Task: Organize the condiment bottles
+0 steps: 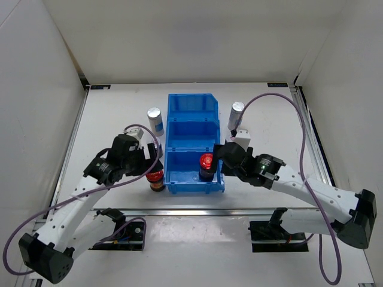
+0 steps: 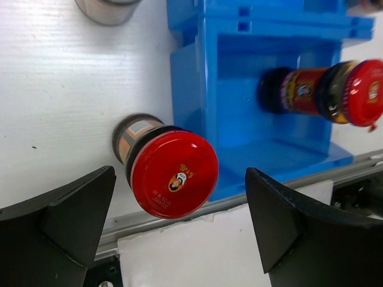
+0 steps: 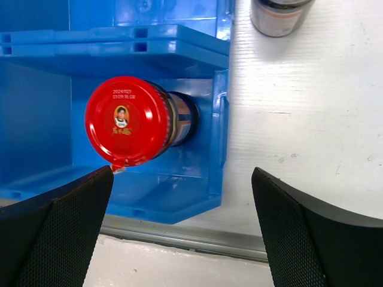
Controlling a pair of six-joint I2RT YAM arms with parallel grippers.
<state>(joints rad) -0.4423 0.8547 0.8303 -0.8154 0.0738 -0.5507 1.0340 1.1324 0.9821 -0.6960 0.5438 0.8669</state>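
Observation:
A red-capped jar (image 1: 206, 166) stands upright in the near compartment of the blue bin (image 1: 191, 98). My right gripper (image 1: 218, 158) hangs open just above and to the right of it; in the right wrist view the jar's cap (image 3: 128, 119) sits near the left finger, untouched. A second red-capped jar (image 1: 156, 180) stands on the table against the bin's left wall. My left gripper (image 1: 151, 166) is open over it, and the cap (image 2: 175, 173) shows between the spread fingers. Two tall silver-capped bottles (image 1: 155, 119) (image 1: 237, 112) stand either side of the bin.
A short silver-lidded jar (image 1: 134, 131) stands on the table behind my left wrist, and another jar (image 3: 278, 15) stands right of the bin. The bin's middle and far compartments hold nothing. The metal rail of the table's front edge (image 1: 191, 210) runs close to the bin.

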